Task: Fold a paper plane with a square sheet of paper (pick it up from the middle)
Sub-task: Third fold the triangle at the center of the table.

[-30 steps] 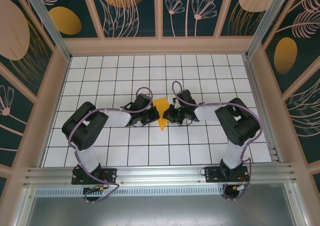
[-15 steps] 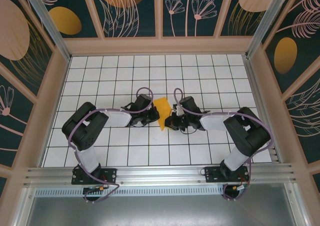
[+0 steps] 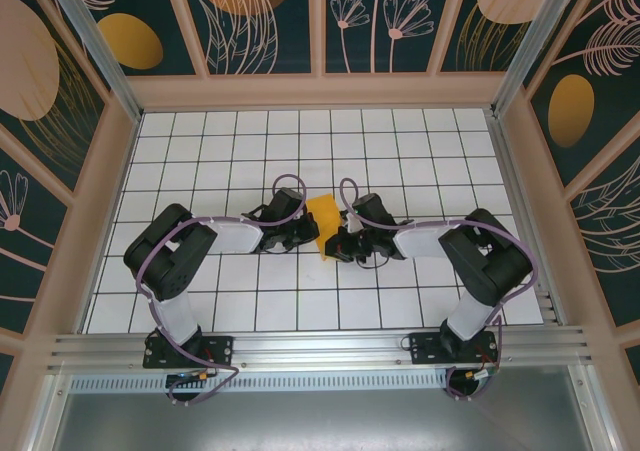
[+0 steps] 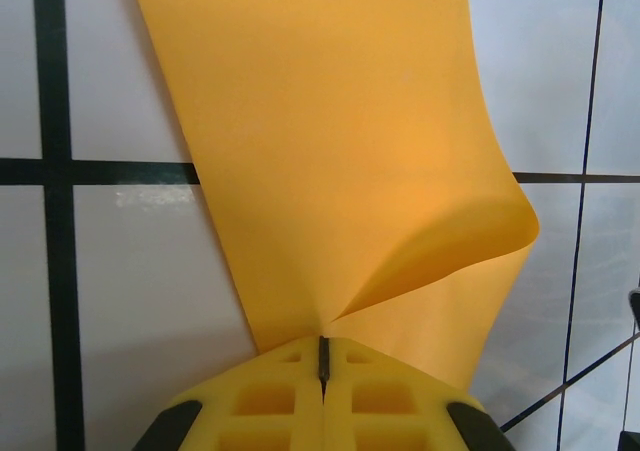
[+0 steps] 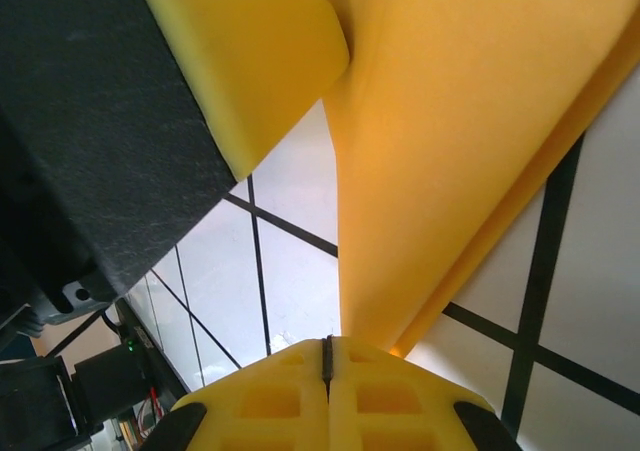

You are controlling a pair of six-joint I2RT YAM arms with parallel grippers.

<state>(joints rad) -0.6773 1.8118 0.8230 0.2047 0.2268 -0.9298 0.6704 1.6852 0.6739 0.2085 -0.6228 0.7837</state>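
While left gripper [image 4: 323,359] and right gripper [image 5: 327,359] pinch it, smooth curled paper [image 4: 330,151]

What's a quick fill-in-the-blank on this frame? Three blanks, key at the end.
1. The left gripper is ___ on the thin orange-yellow sheet of paper.
2. The right gripper grips that same sheet, so ___ grippers hold it.
3. In the top view the sheet sits ___ the two grippers, over the white tiled table.
Missing: shut; both; between.

Bright, even light; soft wrist close-ups.
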